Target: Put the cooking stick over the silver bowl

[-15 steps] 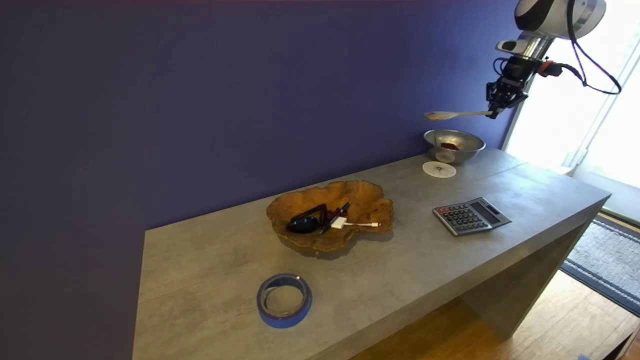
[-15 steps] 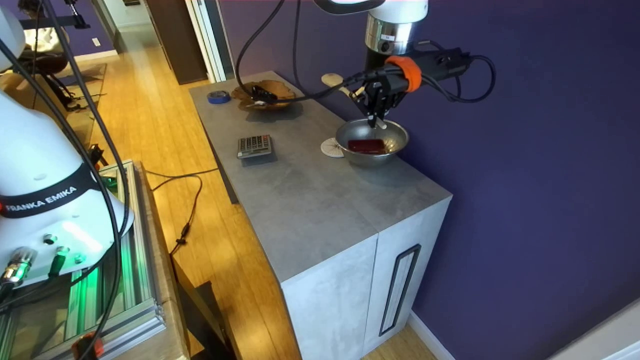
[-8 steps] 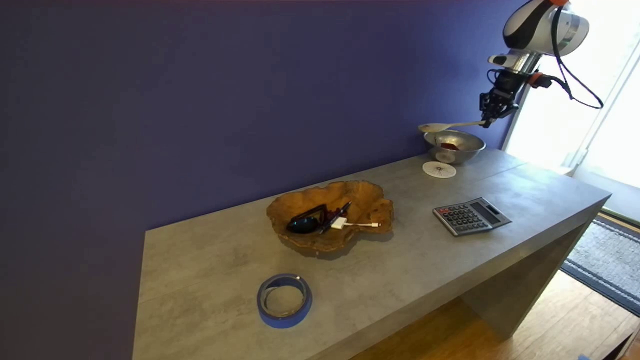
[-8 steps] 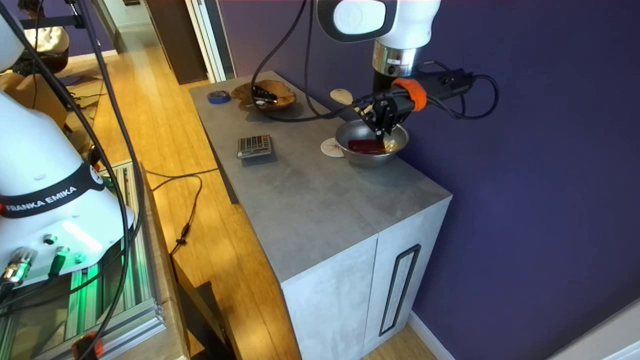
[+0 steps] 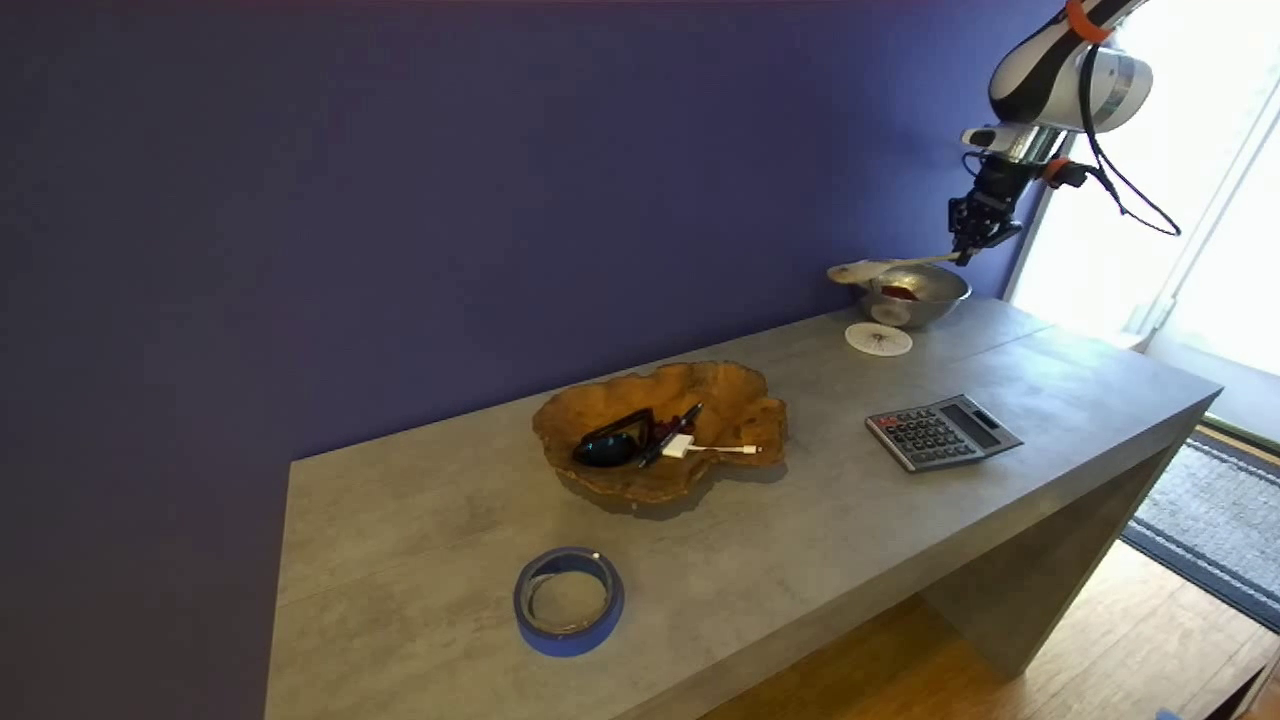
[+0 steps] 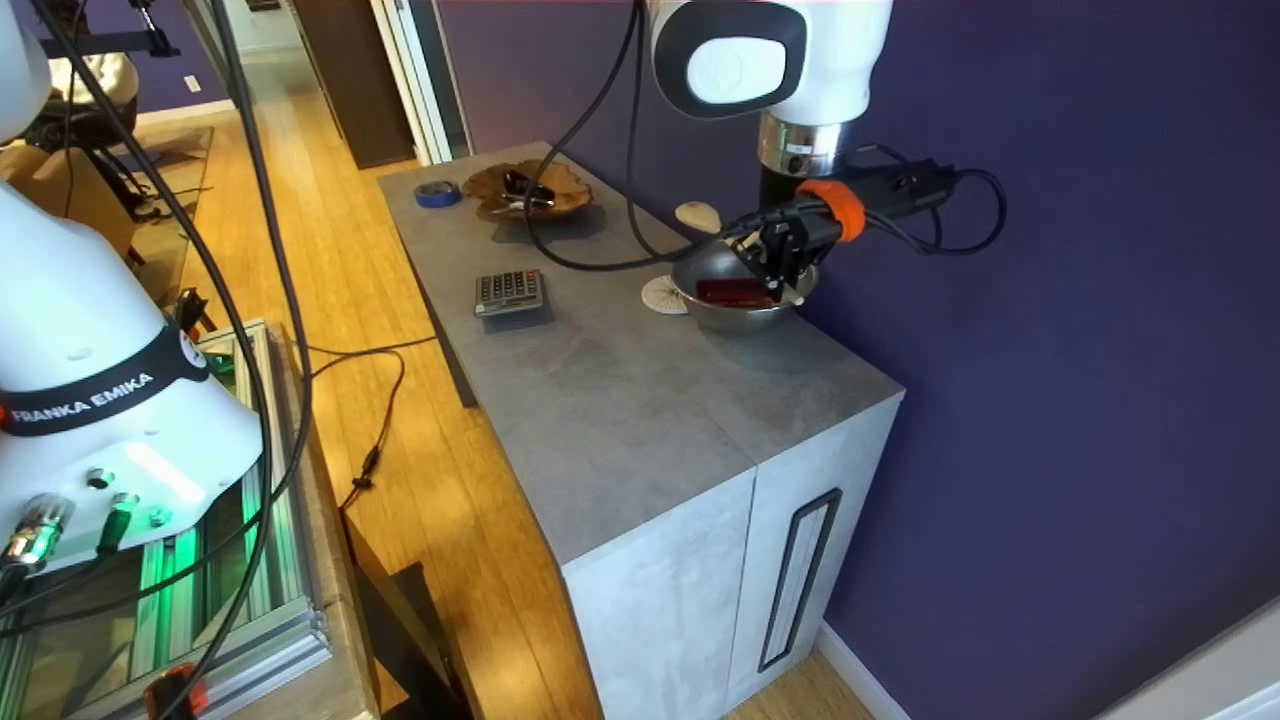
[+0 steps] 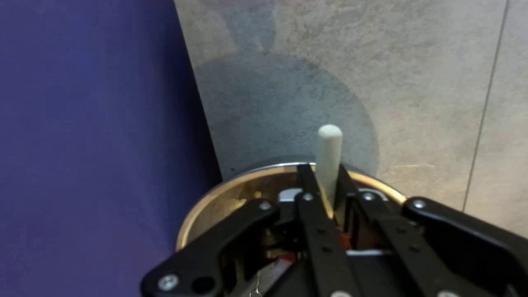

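Gripper (image 7: pixel 324 175): drawn in to the thickness of a wooden handle, one fingertip against each side, at 9 and 3 o'clock of the wood in the wrist view. Item held: the cooking stick (image 5: pixel 885 266), gripped by its handle close to the butt. In the wrist view the rounded butt juts past the fingertips toward 12 o'clock. In an exterior view the spoon head lies slightly below 9 o'clock of the gripper, and the arm (image 5: pixel 1045 85) at 1 o'clock of it.

Position of the stick: at the silver bowl (image 5: pixel 935 313), the handle crossing over its mouth and the head reaching past the rim between 9 and 10 o'clock in the same view. Contact between stick and rim cannot be determined. The fingertips appear at the bowl's 2 o'clock there, higher than the rim. In the wrist view the gripper hides much of the bowl's inside.

The bowl stands upright on a grey countertop (image 5: pixel 440 540) and contains a dark-red item (image 6: pixel 735 292). Bearings from it, same exterior view: a white disc (image 5: pixel 878 339) just beside it at 7 o'clock; a calculator (image 5: pixel 944 435) between 5 and 6; an amber-brown bowl (image 5: pixel 735 395) well apart at 8, holding a white cable adapter (image 5: pixel 677 447) and dark items (image 5: pixel 608 448). A blue tape roll (image 5: pixel 570 640) lies at 7 o'clock of the amber-brown bowl.
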